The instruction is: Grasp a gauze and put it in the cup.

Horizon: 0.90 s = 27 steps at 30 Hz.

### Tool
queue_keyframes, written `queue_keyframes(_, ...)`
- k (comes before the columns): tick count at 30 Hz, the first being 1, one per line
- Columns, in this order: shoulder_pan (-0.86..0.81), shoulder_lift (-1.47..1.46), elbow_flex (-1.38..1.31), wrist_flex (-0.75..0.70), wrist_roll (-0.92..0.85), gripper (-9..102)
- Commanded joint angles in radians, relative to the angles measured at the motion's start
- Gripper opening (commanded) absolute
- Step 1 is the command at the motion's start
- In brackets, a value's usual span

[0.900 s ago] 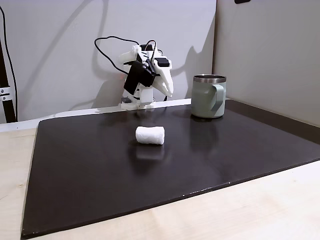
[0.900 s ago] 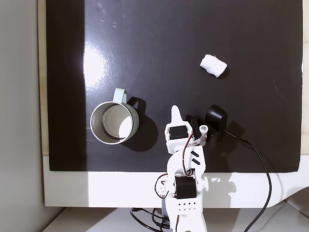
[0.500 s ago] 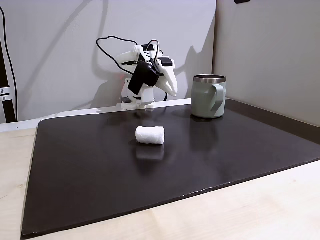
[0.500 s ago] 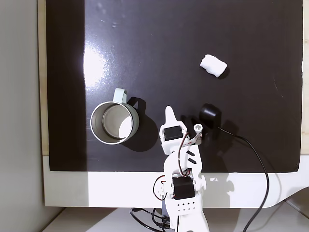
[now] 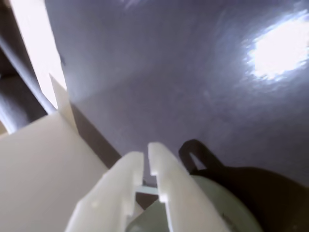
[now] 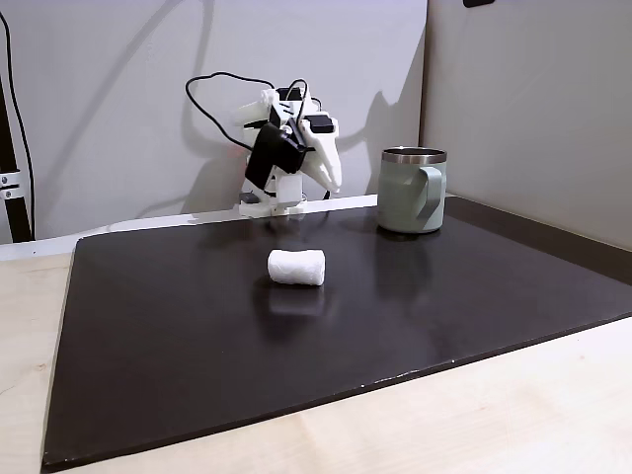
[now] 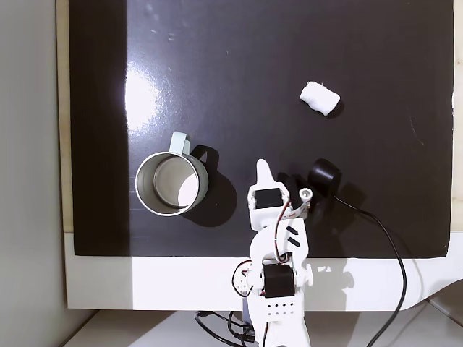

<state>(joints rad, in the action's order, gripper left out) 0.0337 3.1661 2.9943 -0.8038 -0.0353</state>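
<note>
The hand (image 5: 146,162), fingers seemingly nearly together and empty, hangs beside the cup (image 7: 172,183), far from the gauze (image 7: 320,97).

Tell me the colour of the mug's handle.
Sage green, like the steel-rimmed mug's body; the handle shows best in the side-on fixed view.

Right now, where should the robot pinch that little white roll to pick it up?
Probably across the middle of the gauze, coming straight down from above. It lies on its side on the dark mat, alone, well away from the cup, so nothing blocks the top. Its rounded sides are soft, so one finger on each long side should squeeze and hold it. The gripper would turn to straddle it.
</note>
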Motion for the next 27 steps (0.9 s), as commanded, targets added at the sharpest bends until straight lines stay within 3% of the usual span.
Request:
queue_keyframes(1,-0.006,-0.023,-0.138,-0.029,0.005,0)
queue_keyframes(9,-0.109,-0.538,-0.598,-0.089,0.041,0)
queue_keyframes(17,-0.173,-0.856,-0.959,-0.222,0.227,1)
queue_keyframes(27,-0.213,-1.216,-1.308,-0.499,0.410,14)
